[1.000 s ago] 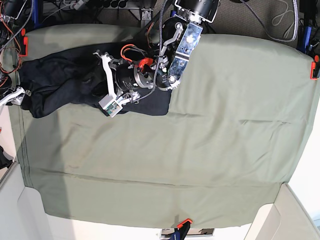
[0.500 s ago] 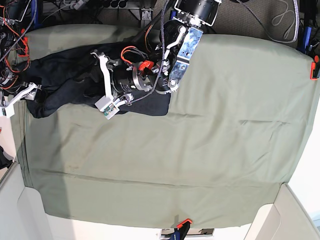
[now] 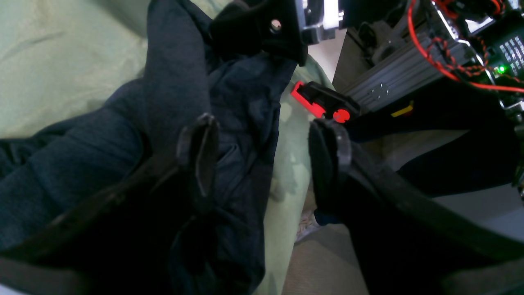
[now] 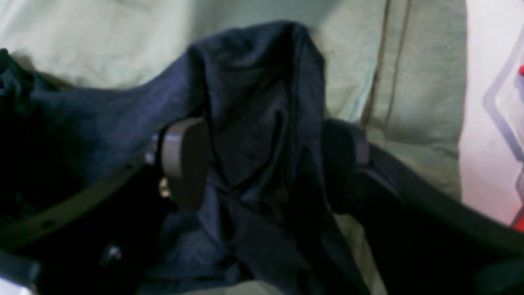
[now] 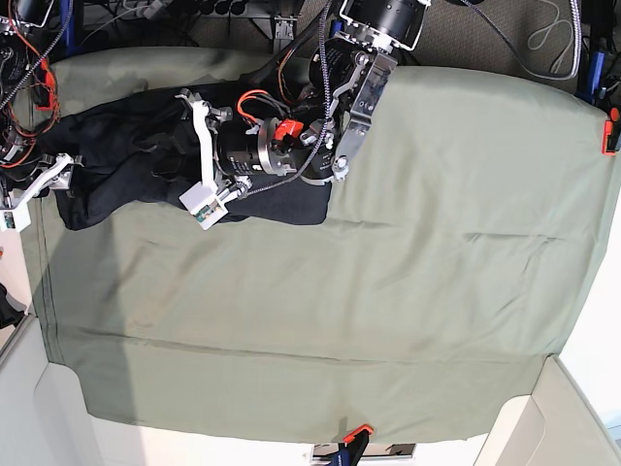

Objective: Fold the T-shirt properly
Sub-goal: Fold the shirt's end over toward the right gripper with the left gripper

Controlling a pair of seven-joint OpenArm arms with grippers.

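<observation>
The dark charcoal T-shirt [image 5: 126,170] lies bunched at the back left of the table. My left gripper [image 5: 157,148] reaches over it from the top centre. In the left wrist view this gripper [image 3: 264,157] is open, with one finger [image 3: 200,155] above the shirt [image 3: 172,98] and the other finger [image 3: 327,155] past the cloth's edge. My right gripper [image 5: 70,180] comes in at the shirt's left end. In the right wrist view it [image 4: 262,162] stands open astride a raised fold of the shirt [image 4: 254,123], and the pads do not pinch the fabric.
An olive-green cloth [image 5: 408,282] covers the table. Red clamps hold it at the right edge [image 5: 611,131], the front edge [image 5: 355,432] and the left corner [image 3: 319,104]. Cables and a metal frame [image 3: 393,78] crowd the back left. White bins [image 5: 543,427] flank the front corners.
The right gripper has come in from the left edge toward the shirt's end. The left wrist has drifted slightly left and up. Both grippers stay open.
</observation>
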